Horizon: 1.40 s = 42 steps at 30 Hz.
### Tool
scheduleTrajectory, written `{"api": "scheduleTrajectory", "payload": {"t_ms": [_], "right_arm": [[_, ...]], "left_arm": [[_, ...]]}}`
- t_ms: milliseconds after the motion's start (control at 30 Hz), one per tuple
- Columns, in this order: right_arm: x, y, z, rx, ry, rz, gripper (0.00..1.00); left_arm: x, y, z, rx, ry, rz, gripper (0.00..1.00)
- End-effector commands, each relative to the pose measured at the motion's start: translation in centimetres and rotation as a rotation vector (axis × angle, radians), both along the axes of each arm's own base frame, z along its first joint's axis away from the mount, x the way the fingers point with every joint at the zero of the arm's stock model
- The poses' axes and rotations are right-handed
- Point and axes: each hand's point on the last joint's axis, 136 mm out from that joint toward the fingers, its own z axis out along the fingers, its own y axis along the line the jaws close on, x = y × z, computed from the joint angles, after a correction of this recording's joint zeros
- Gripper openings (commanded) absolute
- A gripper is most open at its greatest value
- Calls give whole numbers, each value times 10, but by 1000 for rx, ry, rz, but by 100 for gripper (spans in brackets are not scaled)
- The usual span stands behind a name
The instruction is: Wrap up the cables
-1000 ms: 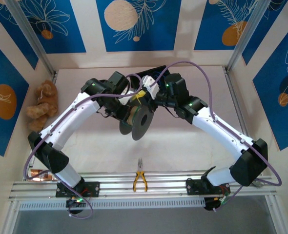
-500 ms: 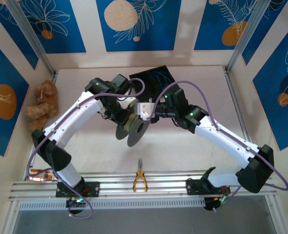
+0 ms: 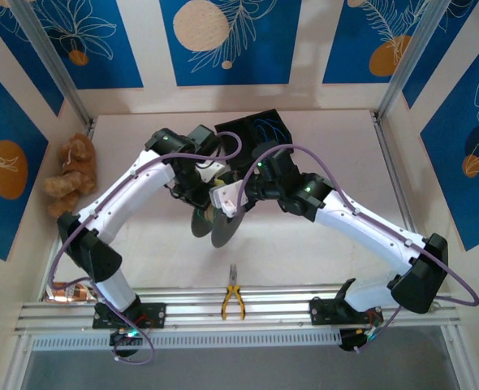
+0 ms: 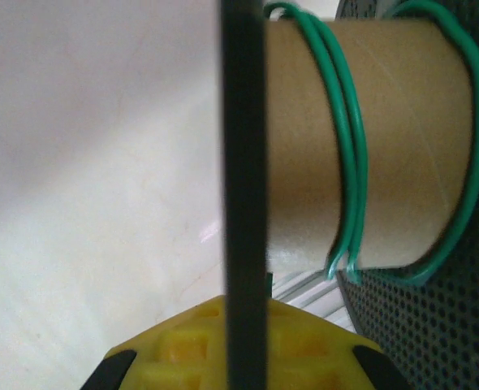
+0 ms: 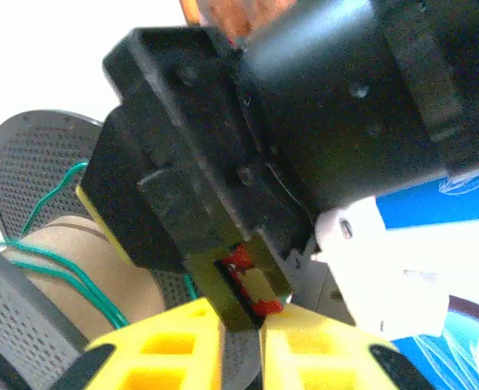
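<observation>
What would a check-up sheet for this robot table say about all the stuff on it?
Surface: beige tabletop, no spills seen.
Job's things: black mesh-sided spool with a brown cardboard core; thin green wire looped a few turns round the core.
Clutter: yellow-handled pliers at the near edge; brown plush toy by the left wall; black box at the back.
Pincers: left pincer shut on the spool's black side disc; right pincer close beside it, slightly open.
Cables: thick lilac cords run along both arms.
Surroundings: blue wall panels with white leaf drawings; metal rail in front.
</observation>
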Motion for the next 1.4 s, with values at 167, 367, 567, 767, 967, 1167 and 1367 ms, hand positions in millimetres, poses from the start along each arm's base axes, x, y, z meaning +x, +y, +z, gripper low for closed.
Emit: {"api": "scheduleTrajectory", "payload": {"t_ms": [167,367,567,767,967,1167,1367], "right_arm": [[-60,25,47,150,262,170,34],[-72,11,95,339,424,144,49],[-70,-11,131,551,696,-21,63],[-18,-71,115,773,1176,-487,72],[2,-119,57,845,1561,-649,75],[25,-142,-4,957,1983,-834,69],[43,-149,-30,1158,2296,-937,69]], "left_arm": [[57,-25,42,-204,-304,105,0],[70,-12,53,-185,-428,159,0],[79,-5,74,-238,-552,220,0],[78,4,102,-326,-680,266,0],[71,10,127,-503,-699,330,0],[63,11,148,-731,-646,396,0],[59,7,153,-892,-578,410,0]]}}
